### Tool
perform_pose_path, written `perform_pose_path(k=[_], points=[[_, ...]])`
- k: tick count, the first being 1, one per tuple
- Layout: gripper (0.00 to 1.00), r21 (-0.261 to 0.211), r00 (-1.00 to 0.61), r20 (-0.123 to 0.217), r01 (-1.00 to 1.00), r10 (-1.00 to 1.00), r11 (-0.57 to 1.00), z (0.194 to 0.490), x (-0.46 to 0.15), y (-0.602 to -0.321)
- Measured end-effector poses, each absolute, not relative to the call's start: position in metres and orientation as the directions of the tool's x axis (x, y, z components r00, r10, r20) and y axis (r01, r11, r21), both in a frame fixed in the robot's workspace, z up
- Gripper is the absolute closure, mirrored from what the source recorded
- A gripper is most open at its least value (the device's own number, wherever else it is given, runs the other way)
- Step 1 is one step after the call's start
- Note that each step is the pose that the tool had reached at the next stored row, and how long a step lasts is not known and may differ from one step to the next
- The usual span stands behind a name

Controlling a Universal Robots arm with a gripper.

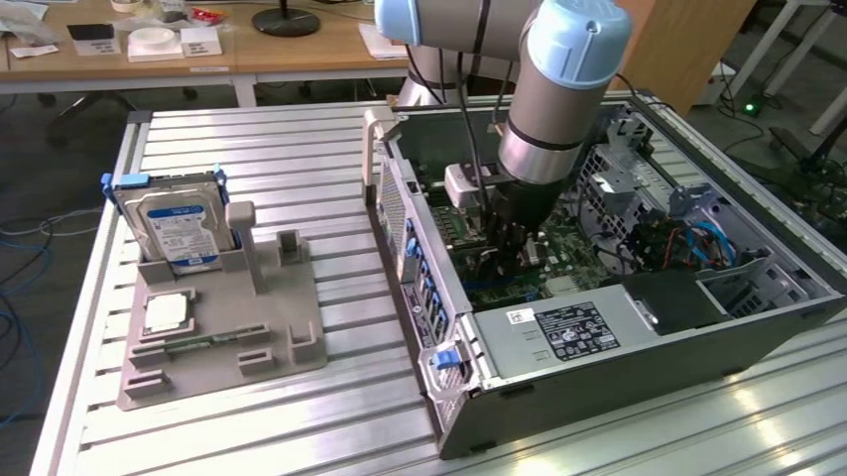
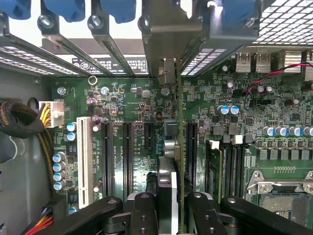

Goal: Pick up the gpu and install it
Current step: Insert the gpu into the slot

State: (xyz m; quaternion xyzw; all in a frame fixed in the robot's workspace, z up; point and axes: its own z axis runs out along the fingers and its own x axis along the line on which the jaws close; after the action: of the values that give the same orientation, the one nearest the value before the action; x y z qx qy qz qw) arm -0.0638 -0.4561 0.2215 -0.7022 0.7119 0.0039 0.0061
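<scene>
Inside the computer case [image 1: 437, 397], above the motherboard [image 2: 122, 112], the pincer [image 2: 168, 205] pinches the gpu [image 2: 180, 147] edge-on

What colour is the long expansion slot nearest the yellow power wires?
White expansion slot, standing beside black ones; clearest in the wrist view.

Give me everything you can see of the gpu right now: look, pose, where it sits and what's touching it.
The gpu is seen edge-on in the wrist view: a thin green circuit-board edge with a dark body and silver parts beside it, and a silver metal end bracket up at the case's rear slot openings. It stands upright over the motherboard, lined up with the expansion slots. The gripper is shut on it, jaws clamping both faces. Whether it is fully seated cannot be told.
</scene>
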Motion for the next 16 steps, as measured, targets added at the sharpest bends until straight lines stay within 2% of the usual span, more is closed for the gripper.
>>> perform_pose_path(k=[16], points=[[0.72,-0.002,-0.014,-0.014,-1.000,-1.000,0.014,0.2241,-0.0637,-0.4561]])
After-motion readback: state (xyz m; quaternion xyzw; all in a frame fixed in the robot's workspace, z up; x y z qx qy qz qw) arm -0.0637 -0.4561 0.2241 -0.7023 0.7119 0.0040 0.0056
